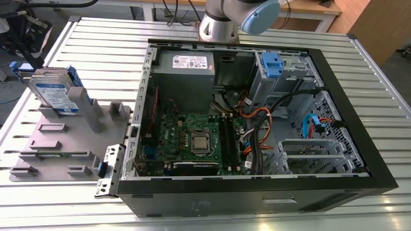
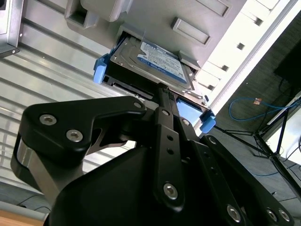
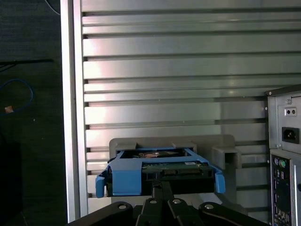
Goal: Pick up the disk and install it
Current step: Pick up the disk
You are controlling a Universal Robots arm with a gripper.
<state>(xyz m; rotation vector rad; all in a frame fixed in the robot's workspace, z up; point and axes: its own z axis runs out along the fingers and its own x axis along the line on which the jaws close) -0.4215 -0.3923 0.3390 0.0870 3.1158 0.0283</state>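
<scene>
Disk (image 1: 55,94): stands on edge in a grey plastic holder (image 1: 96,115) by the table edge at the exterior view's left; its long axis is upright and leaning back, and it has blue side rails.
Fingers (image 2: 165,141): the gripper (image 2: 162,89) has them narrowed together, holding nothing, with the tips just short of the disk's end.
Table (image 1: 96,53): ribbed aluminium slats.
Computer case (image 1: 257,192): black, open, mid-table.
Floor (image 2: 263,155): dark.
</scene>
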